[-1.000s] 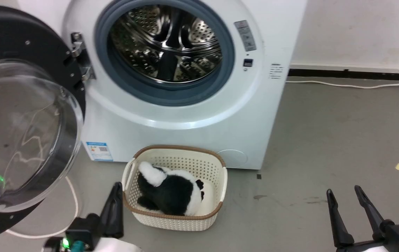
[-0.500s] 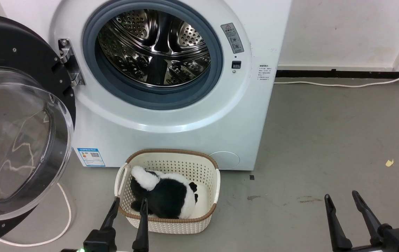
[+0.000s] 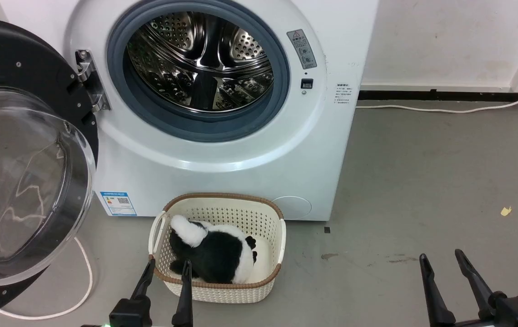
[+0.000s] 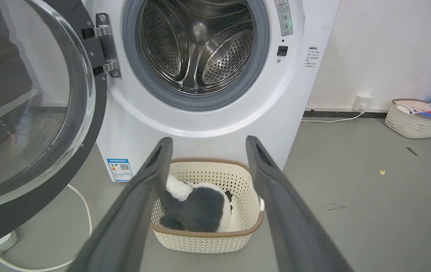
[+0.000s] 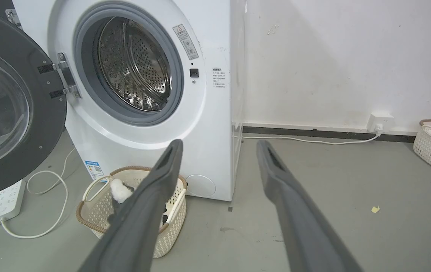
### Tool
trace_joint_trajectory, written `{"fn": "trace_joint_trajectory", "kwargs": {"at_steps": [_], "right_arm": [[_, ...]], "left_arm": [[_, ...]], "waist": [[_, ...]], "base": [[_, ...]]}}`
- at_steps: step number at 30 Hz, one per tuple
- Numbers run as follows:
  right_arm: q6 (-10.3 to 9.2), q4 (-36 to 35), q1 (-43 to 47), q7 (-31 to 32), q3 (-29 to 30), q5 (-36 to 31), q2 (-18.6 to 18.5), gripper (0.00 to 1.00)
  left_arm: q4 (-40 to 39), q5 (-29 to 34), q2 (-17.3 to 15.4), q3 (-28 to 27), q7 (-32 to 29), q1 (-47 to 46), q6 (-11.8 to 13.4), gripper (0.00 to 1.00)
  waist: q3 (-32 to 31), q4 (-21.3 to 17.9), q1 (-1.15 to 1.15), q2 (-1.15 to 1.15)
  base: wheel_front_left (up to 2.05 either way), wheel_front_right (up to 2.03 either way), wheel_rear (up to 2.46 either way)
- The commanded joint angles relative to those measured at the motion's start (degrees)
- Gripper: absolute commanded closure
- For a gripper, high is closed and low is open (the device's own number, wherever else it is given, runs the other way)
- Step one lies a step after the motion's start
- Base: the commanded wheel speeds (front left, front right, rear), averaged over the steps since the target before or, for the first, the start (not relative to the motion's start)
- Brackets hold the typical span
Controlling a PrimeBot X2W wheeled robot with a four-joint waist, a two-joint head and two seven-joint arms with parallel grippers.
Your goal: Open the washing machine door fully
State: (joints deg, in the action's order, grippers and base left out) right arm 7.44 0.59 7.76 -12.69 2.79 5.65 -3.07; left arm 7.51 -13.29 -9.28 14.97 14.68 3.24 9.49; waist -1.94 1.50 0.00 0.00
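The white washing machine (image 3: 313,150) (image 4: 298,94) (image 5: 215,124) stands ahead with its steel drum exposed. Its round door (image 3: 18,59) (image 4: 98,94) (image 5: 45,124), black-rimmed with a clear glass bowl, hangs swung wide out to the left on a metal hinge (image 3: 88,79). My left gripper (image 3: 168,265) (image 4: 205,140) is open low in the head view, in front of the basket, touching nothing. Over bare floor at the lower right, my right gripper (image 3: 440,256) (image 5: 218,142) is open and holds nothing.
A cream basket (image 3: 272,272) holding a black-and-white plush toy (image 3: 218,250) sits on the floor before the machine. A white cable (image 3: 84,286) and a power strip (image 5: 5,200) lie under the door. Another basket (image 4: 414,119) stands by the far right wall.
Between one second and half a second ago the head camera shifted and my left gripper opened so both its fingers show. Since then, only the right gripper has dipped slightly.
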Motion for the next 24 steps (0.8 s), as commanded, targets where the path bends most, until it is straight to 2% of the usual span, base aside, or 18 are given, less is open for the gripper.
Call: {"fn": "trace_joint_trajectory", "kwargs": {"at_steps": [1,5,6,24], "right_arm": [[0.05,0.18,0.24,-0.20,-0.18,0.65,0.19,0.00],[0.05,0.24,0.16,-0.23,-0.26,0.68,0.19,0.00],[0.00,0.16,-0.01,0.02,-0.17,0.00,0.00,1.00],[0.00,0.08,-0.90,1.45,-0.45,-0.67,0.02,1.00]], "left_arm": [[0.02,-0.11,0.35,-0.19,0.30,-0.65,0.32,0.00],[0.01,-0.21,0.33,-0.11,0.31,-0.65,0.25,0.00],[-0.01,0.00,0.18,-0.02,-0.02,-0.01,-0.02,1.00],[-0.85,1.51,0.86,-1.68,-1.76,-0.36,-1.13,1.00]], "waist": [[-0.03,0.03,0.00,0.00],[0.00,0.12,0.00,0.00],[0.01,0.12,0.00,0.00],[0.23,-0.06,0.00,0.00]], "base": [[0.00,0.00,0.00],[0.00,0.00,0.00],[0.00,0.00,0.00],[0.00,0.00,0.00]]}}
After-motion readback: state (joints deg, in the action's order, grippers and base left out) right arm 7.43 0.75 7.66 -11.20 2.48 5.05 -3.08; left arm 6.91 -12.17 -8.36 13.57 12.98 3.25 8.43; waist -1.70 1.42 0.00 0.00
